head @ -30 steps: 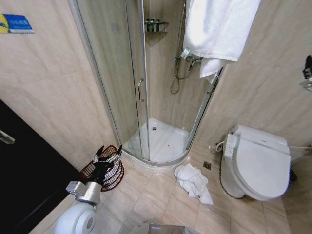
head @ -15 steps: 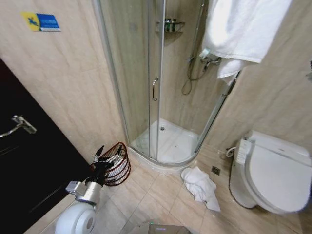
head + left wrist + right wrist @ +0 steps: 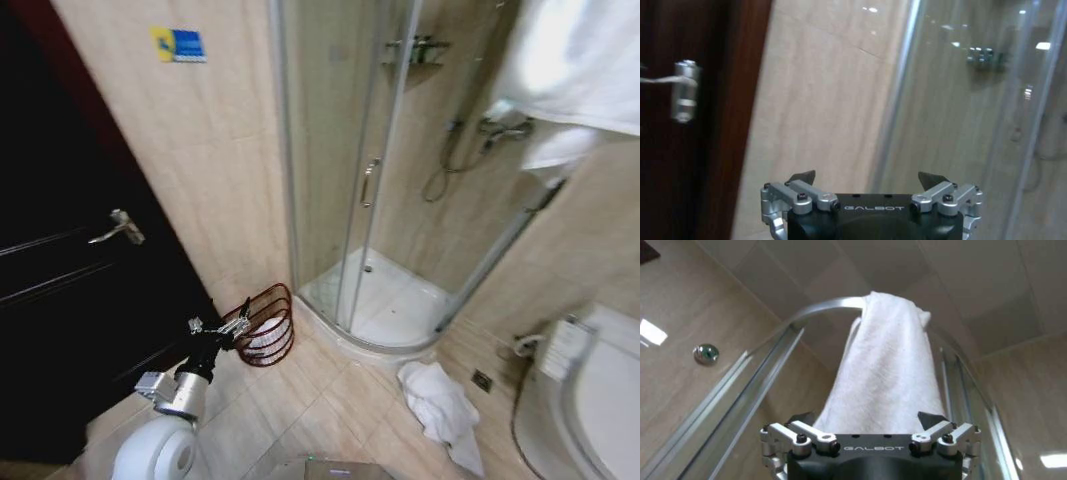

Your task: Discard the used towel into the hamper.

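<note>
Towel (image 3: pixel 440 412) lay crumpled on floor, right, near toilet (image 3: pixel 590 400); not yet picked up. Hamper (image 3: pixel 266 325) stood left by wall, just beyond left end effector (image 3: pixel 222 325), fingers apart, empty. Right end effector (image 3: pixel 867 419) apart, pointed up. Whole task remained.

Open left gripper (image 3: pixel 218 325) beside hamper (image 3: pixel 265 325); towel (image 3: pixel 438 408) on floor.

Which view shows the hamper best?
The head view: the hamper stands on the floor by the shower, just beyond the open left gripper, with its wire ribs visible. The left wrist view looks at the wall, door and shower glass; the right wrist view looks up at a hanging towel.
</note>
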Controlling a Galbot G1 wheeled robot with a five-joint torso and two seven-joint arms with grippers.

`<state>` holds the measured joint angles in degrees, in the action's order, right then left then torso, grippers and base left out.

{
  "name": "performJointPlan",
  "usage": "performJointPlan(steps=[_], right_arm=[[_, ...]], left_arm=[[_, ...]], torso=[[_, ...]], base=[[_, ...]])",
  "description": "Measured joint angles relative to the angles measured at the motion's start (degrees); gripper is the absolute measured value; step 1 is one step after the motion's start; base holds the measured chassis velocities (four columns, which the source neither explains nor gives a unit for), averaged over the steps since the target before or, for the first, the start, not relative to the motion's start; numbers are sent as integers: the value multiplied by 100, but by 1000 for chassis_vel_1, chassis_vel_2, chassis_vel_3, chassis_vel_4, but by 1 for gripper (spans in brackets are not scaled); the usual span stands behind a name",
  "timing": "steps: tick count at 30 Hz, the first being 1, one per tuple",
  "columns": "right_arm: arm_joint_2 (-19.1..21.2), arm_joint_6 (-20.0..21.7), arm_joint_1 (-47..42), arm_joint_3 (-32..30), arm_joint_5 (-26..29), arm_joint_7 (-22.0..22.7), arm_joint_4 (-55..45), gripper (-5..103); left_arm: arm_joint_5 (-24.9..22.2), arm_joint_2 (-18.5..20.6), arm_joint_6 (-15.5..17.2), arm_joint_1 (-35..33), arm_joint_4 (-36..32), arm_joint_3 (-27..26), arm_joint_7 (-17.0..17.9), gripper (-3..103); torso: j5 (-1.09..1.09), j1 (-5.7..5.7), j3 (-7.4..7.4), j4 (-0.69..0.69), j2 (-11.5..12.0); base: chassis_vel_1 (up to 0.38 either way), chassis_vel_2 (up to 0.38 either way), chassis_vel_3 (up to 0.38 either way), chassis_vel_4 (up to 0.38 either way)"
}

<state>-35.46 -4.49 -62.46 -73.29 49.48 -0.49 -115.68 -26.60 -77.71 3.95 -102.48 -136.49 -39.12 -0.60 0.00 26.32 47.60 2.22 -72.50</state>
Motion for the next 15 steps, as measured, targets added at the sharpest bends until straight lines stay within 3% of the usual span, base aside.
performJointPlan(steps=[4,7,9,11,15], right_arm=[[357,103,466,123,35,-35,445,100],[780,115,1330,721,176,-131,1137,100],[820,115,1443,801,195,-146,1208,100],[1085,107,2363,1440,325,-253,1704,100],[1246,125,2971,1876,431,-353,2030,100]], left_arm=[[0,0,0,-1,0,0,0,100],[0,0,0,0,0,0,0,100],[0,0,0,1,0,0,0,100],[0,0,0,0,0,1,-1,100],[0,0,0,1,0,1,0,100]], torso=[[-1,-2,-3,-1,4],[5,-2,-3,-5,4],[4,-2,-3,-5,4],[0,-2,-2,-3,4],[-1,-1,0,-2,1]], base=[[73,71,61,54],[0,0,0,0],[0,0,0,0],[0,0,0,0],[0,0,0,0]])
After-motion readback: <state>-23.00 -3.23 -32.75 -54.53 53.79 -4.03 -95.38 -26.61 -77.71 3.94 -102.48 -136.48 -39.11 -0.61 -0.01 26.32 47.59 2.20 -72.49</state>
